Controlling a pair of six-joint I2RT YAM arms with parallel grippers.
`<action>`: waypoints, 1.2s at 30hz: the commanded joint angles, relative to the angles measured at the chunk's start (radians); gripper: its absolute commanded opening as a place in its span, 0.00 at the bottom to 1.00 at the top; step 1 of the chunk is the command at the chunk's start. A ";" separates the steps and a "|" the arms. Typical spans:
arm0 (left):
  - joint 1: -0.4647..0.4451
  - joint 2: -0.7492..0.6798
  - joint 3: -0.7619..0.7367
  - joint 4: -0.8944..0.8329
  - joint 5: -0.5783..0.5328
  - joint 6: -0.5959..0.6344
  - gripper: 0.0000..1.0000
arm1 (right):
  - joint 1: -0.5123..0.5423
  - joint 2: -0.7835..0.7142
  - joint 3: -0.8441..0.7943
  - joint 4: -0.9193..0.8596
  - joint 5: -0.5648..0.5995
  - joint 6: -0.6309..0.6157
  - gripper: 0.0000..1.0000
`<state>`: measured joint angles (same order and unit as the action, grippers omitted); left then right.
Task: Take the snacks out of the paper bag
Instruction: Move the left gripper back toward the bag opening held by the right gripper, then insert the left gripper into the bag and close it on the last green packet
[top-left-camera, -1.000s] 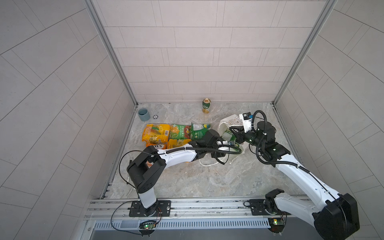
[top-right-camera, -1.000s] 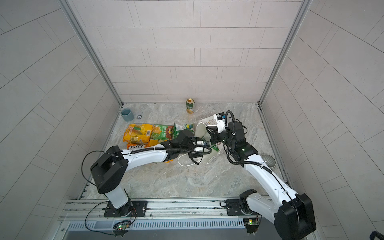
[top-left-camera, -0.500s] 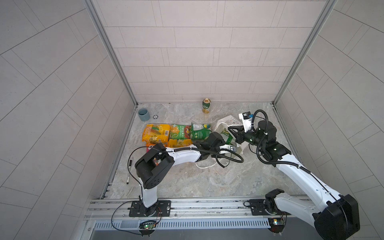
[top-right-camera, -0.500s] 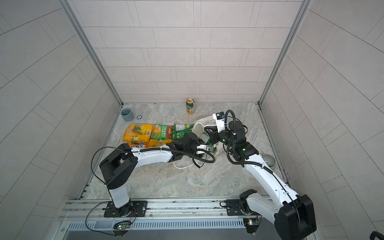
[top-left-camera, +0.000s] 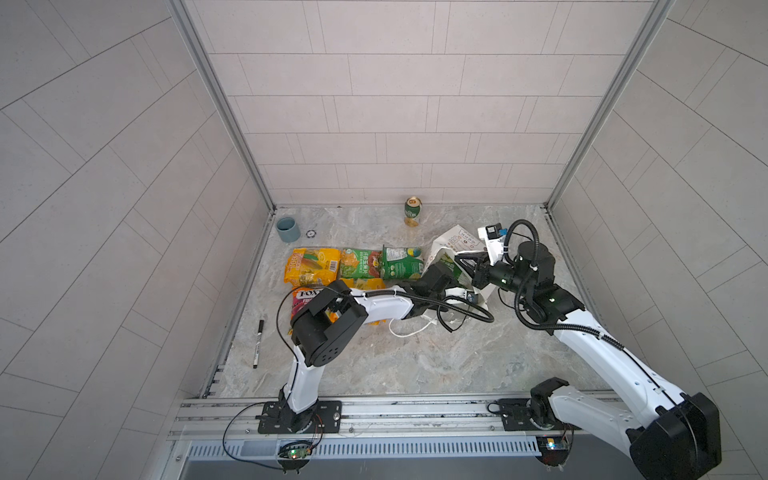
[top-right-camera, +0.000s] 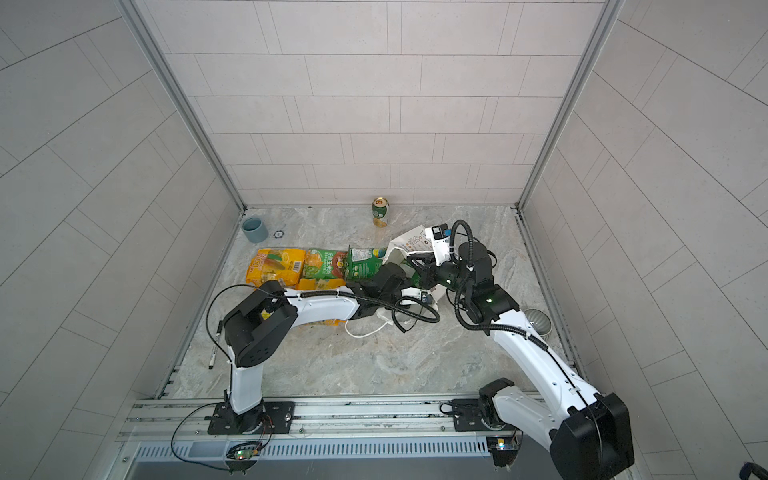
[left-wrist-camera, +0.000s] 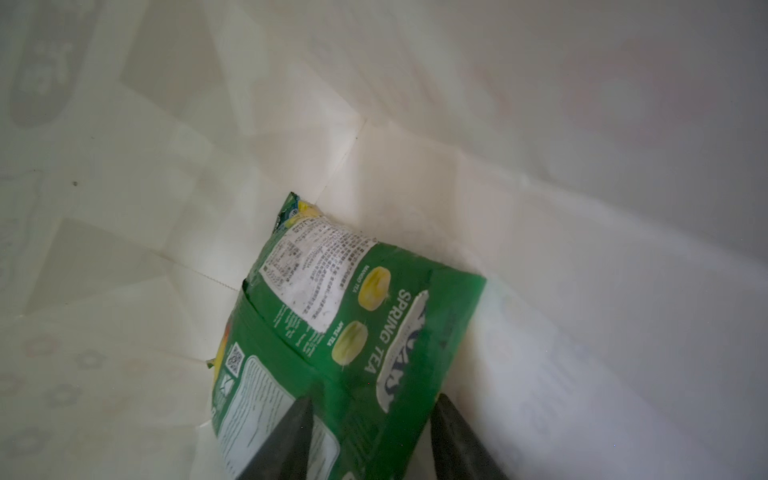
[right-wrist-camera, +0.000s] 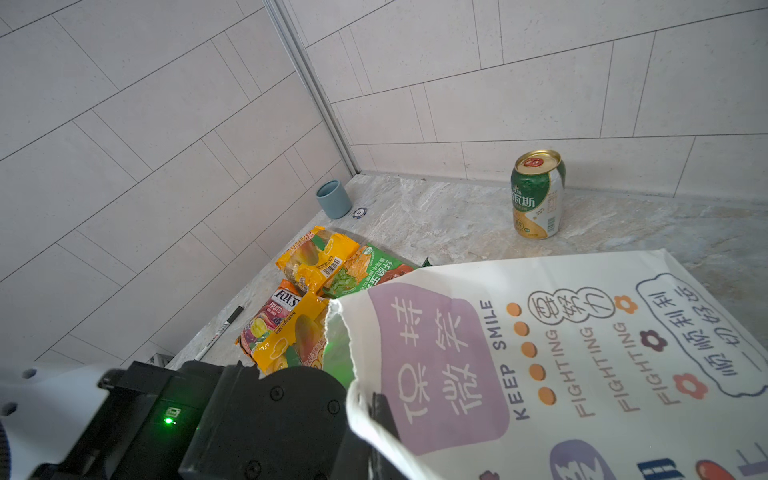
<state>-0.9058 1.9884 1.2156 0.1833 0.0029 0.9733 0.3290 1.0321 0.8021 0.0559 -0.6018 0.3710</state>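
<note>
Pale tiled walls (top-left-camera: 374, 104) enclose a marbled grey floor (top-left-camera: 415, 365), with aluminium corner posts (top-left-camera: 223, 108), evenly lit.

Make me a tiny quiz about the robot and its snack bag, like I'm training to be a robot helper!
1. True or false: the can stands upright.
2. What colour is the packet inside the bag? A red, B green, C blue.
3. Fill in: the ___ gripper is inside the bag.
Key: 1 true; 2 B; 3 left gripper.
</note>
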 joint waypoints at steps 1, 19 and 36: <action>-0.004 0.047 0.028 0.026 -0.061 0.063 0.41 | 0.005 -0.051 0.021 0.110 -0.046 0.023 0.00; -0.017 -0.090 -0.037 0.113 -0.064 -0.007 0.02 | 0.003 -0.034 0.039 0.049 0.046 -0.002 0.00; -0.092 -0.281 -0.142 0.084 -0.128 0.031 0.00 | -0.013 0.023 0.071 0.004 0.117 -0.001 0.00</action>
<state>-0.9794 1.7668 1.0813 0.2672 -0.0994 0.9905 0.3237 1.0481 0.8410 0.0544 -0.5079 0.3710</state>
